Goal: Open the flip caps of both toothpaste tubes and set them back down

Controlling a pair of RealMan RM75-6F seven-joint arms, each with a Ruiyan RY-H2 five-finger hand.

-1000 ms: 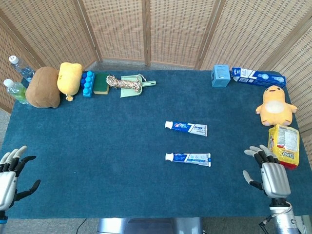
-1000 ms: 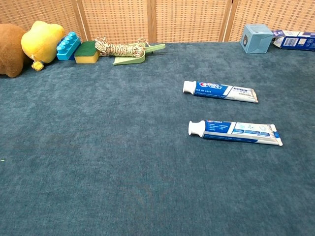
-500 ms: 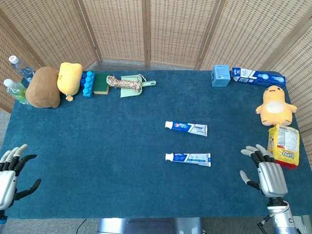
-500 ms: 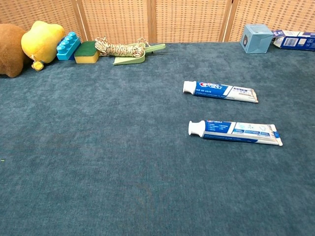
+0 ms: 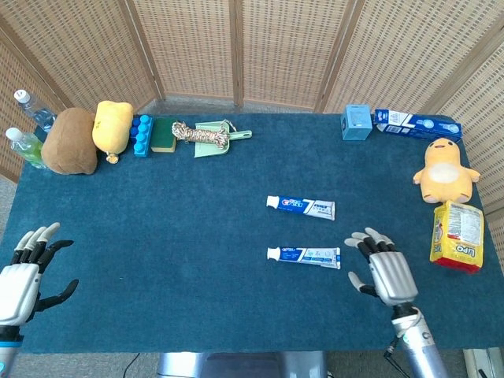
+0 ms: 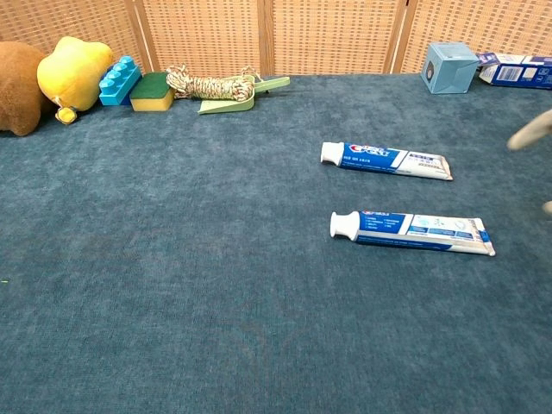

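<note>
Silver-grey fingers (image 5: 368, 237) of the right hand (image 5: 383, 268) are spread apart and hold nothing, hovering just beside the crimped tail of the nearer toothpaste tube (image 5: 304, 256). That tube lies flat on the blue carpeted table (image 5: 181, 228), its white flip cap (image 5: 272, 253) pointing away from the hand, toward the robot's left; the cap looks shut. The farther toothpaste tube (image 5: 301, 206) lies parallel beyond it, cap the same way. Both probably lie flat so a hand can lift them by the body. The left hand (image 5: 22, 272) is also spread and empty, well apart from both tubes at the table's near left corner, likely waiting to work a cap.
</note>
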